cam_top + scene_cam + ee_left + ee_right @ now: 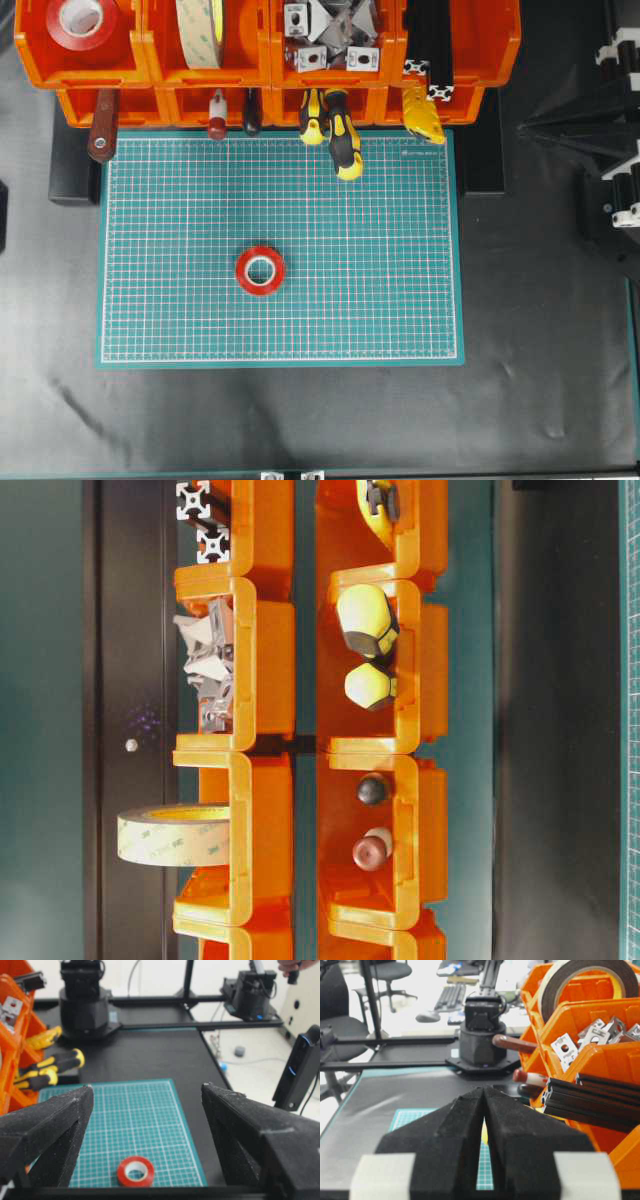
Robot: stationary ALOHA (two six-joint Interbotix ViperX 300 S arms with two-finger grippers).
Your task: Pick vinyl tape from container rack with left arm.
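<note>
The vinyl tape [260, 270], a small red ring with a white core, lies flat on the green cutting mat [380, 250], in front of the orange container rack [262, 62]. In the left wrist view the tape [135, 1171] lies low between the jaws of my left gripper [147, 1087]. The gripper is wide open, empty and clear of the tape. My right gripper [484, 1088] is shut and empty, beside the rack [600, 1015]. The right gripper shows at the right edge of the overhead view. The table-level view shows only the rack [265, 650].
A larger red roll [85, 22] and a cream tape roll [200, 30] sit in the upper bins, beside metal brackets [330, 30] and black extrusions [432, 50]. Yellow-black screwdrivers [340, 135] and a brown-handled tool [103, 125] stick out of the lower bins. The right arm [620, 150] is at the right edge.
</note>
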